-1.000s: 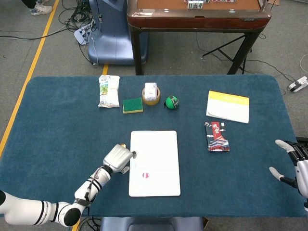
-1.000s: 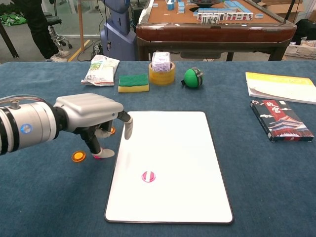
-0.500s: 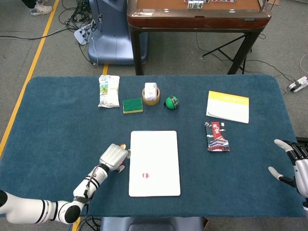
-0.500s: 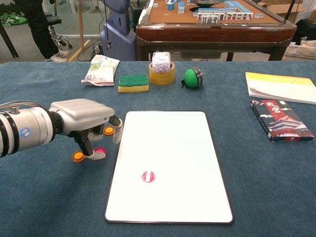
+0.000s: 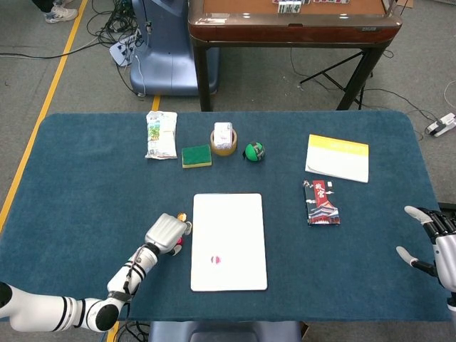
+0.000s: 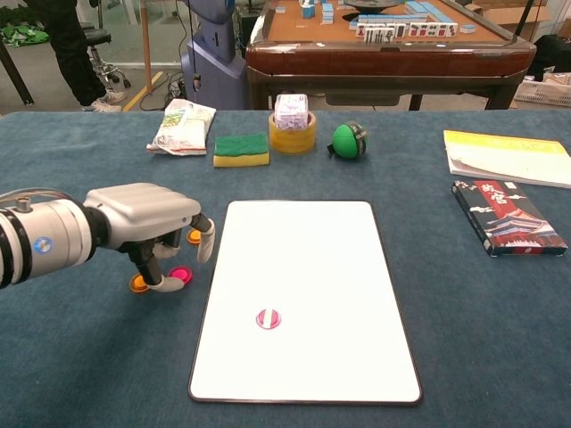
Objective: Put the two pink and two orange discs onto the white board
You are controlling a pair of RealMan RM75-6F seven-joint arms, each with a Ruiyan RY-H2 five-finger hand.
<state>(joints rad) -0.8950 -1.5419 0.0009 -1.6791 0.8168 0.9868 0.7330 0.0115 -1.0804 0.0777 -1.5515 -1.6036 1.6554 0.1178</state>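
Matt blue cloth covers the table (image 6: 464, 339); the white board (image 6: 308, 294) looks smooth, the left hand (image 6: 147, 218) glossy plastic.

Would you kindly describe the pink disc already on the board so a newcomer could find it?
Find the white board at the table's centre. In its lower left part lies the pink disc, alone on the white; the other discs sit off the board by the left hand.

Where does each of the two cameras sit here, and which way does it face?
Head view: high above the near table edge, looking steeply down on the blue felt table; shows the left hand with its arm, and the right hand at the right edge.
Chest view: low at the near edge, facing forward across the table; shows only the left hand.
Both share the white rectangular board, the pink disc on it, and the back-row objects.
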